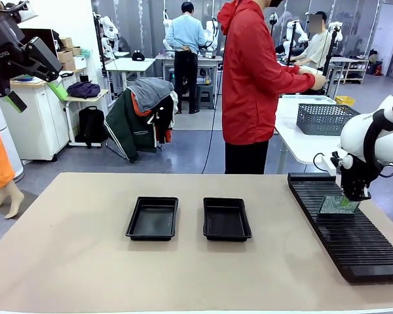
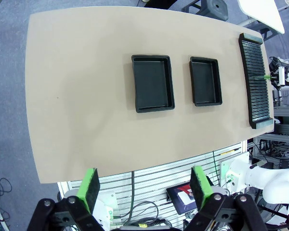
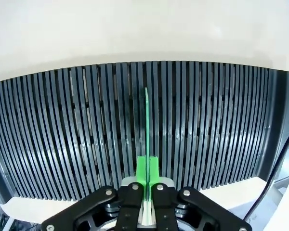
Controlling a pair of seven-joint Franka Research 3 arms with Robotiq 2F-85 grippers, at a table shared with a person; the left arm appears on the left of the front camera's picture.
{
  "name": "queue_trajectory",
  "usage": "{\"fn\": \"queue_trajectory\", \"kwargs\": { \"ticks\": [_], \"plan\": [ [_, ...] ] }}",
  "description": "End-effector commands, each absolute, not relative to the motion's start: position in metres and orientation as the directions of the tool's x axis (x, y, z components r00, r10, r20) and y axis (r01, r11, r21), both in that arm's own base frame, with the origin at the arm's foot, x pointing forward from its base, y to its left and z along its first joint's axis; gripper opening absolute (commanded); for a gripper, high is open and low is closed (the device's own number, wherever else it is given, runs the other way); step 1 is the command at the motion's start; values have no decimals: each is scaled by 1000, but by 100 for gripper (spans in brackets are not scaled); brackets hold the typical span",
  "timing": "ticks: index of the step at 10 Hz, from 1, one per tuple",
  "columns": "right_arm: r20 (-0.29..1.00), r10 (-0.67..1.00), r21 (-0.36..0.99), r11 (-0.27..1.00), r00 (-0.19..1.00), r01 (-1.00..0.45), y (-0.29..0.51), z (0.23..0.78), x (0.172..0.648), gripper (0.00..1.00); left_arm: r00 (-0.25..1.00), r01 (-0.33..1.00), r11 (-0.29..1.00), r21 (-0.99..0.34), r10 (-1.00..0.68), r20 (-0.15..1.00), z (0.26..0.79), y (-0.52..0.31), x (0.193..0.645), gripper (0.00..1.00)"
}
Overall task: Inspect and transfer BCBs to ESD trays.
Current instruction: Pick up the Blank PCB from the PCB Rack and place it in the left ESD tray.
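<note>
**Board gripped at the rack**

On tan tabletop (image 1: 85, 261): two black ESD trays (image 1: 152, 218) side by side. At ribbed rack (image 1: 354, 242): right hand (image 1: 346, 201) pinched shut on upright BCB (image 1: 338, 206). Raised high: left hand (image 2: 145, 185), wide open, holding nothing. Beyond: person (image 1: 252, 78) in red jacket, mesh basket (image 1: 324, 119).

A grey floor (image 1: 183, 147) runs back to white work tables (image 1: 132, 64). At the left stands a white cabinet (image 1: 36, 124) with cardboard boxes (image 1: 67, 53) by it. Near the middle a dark jacket (image 1: 141, 124) hangs over a frame, and a grey mesh basket (image 1: 324, 119) sits on a white side table (image 1: 295, 137).

White right arm (image 1: 374, 134), black right hand (image 1: 349, 197), green pads (image 2: 90, 185)
</note>
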State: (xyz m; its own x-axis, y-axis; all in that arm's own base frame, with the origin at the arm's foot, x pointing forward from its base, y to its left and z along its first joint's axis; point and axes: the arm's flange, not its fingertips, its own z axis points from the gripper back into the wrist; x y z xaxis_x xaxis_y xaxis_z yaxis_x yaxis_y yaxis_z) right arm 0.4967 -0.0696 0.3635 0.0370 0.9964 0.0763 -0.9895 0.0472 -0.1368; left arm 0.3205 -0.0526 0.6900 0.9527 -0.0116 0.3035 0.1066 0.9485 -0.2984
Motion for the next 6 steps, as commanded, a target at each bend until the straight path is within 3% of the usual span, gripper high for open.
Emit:
{"fn": "queue_trajectory", "kwargs": {
  "ticks": [1, 6],
  "plan": [
    [57, 998, -109, 8, 1, -994, -76, 392, 503, 0, 953, 105, 948, -299, -10, 303, 689, -52, 320, 100],
    [74, 997, -125, 19, 10, -992, -98, 530, 456, 0, 953, 105, 948, -299, -10, 303, 689, -52, 320, 100]
  ]
}}
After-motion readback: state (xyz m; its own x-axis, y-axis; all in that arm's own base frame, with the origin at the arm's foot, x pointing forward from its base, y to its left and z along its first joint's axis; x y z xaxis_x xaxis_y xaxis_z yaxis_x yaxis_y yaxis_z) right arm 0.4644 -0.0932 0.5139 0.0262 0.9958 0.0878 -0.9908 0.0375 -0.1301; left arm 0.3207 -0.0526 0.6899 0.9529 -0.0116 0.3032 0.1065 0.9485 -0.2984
